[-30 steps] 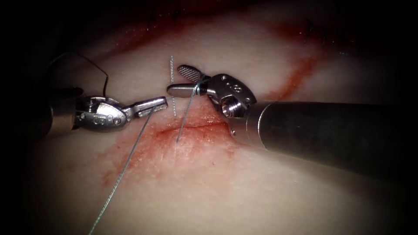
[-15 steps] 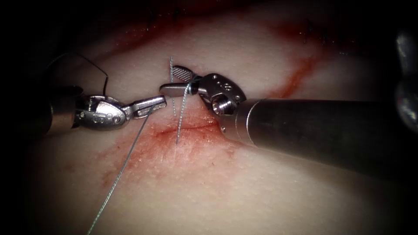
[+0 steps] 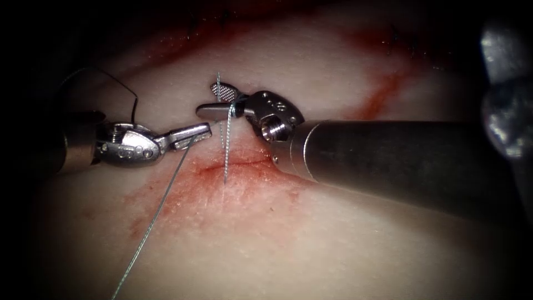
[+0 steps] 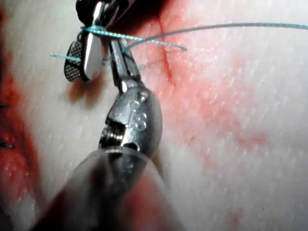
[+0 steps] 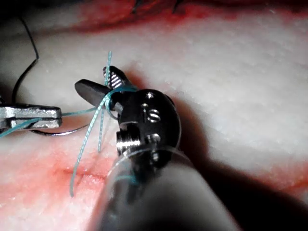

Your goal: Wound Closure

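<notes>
My left tool point(image 3: 206, 130) lies left of the cut point(image 3: 244, 163), jaws shut on the blue thread point(image 3: 161, 205), which trails off toward the lower left. My right tool point(image 3: 210, 100) comes in from the right above the cut, with its jaws standing open. Thread rising out of the cut is wrapped around its jaws point(image 3: 229, 119). A short upright thread tail point(image 3: 219, 82) stands between those open jaws. In the right wrist view the same loop sits on my right tool point(image 5: 96, 79), with the left tool point(image 5: 48, 114) beside it. A thin dark curved strand point(image 3: 119, 83) arches over the left tool; I cannot tell whether it is the needle.
Red fluid point(image 3: 222, 191) stains the tissue point(image 3: 311, 250) around the cut. A red streak point(image 3: 383, 91) runs up to the right. Dark stitches point(image 3: 397, 39) sit at the far right top. The right tool's thick shaft point(image 3: 400, 161) covers the tissue right of the cut.
The right tool has slid left with the loop on it, so its open jaws now straddle the upright thread tail. The left tool has kept still, holding the thread.
</notes>
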Controlling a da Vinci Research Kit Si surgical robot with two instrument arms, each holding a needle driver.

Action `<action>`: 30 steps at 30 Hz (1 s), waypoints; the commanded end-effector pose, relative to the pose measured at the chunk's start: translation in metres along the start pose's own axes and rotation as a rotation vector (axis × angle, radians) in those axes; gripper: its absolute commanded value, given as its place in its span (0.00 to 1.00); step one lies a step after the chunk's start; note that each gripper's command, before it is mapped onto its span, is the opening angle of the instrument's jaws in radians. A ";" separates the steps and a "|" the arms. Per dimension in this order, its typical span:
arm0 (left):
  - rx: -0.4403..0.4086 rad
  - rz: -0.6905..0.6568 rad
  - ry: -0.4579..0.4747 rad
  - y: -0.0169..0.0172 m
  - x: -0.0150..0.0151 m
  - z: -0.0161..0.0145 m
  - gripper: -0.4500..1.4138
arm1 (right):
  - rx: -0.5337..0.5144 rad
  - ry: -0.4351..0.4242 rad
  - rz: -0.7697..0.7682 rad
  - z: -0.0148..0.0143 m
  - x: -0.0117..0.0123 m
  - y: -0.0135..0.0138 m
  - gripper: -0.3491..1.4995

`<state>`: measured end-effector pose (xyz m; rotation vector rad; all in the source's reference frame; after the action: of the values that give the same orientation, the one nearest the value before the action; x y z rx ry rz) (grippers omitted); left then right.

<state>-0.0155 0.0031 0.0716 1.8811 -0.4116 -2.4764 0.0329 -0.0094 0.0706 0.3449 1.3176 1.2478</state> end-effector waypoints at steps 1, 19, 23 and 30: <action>0.000 0.000 0.001 0.0003 -0.0005 0.0006 0.00 | 0.019 0.010 0.000 0.0006 -0.0007 -0.0003 0.00; -0.003 -0.042 -0.001 -0.0006 -0.0014 -0.0009 0.00 | 0.084 0.053 -0.231 -0.0016 0.0007 -0.0041 0.00; 0.003 -0.061 -0.009 -0.0012 -0.0019 -0.0014 0.00 | 0.040 0.075 -0.296 -0.0026 -0.0006 -0.0044 0.00; 0.018 -0.072 -0.038 -0.0033 -0.0032 -0.0013 0.00 | 0.030 0.039 -0.323 -0.0041 -0.0043 -0.0048 0.00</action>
<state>-0.0123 0.0066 0.0728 1.8937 -0.3734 -2.5651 0.0320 -0.0155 0.0671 0.1183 1.3641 0.9690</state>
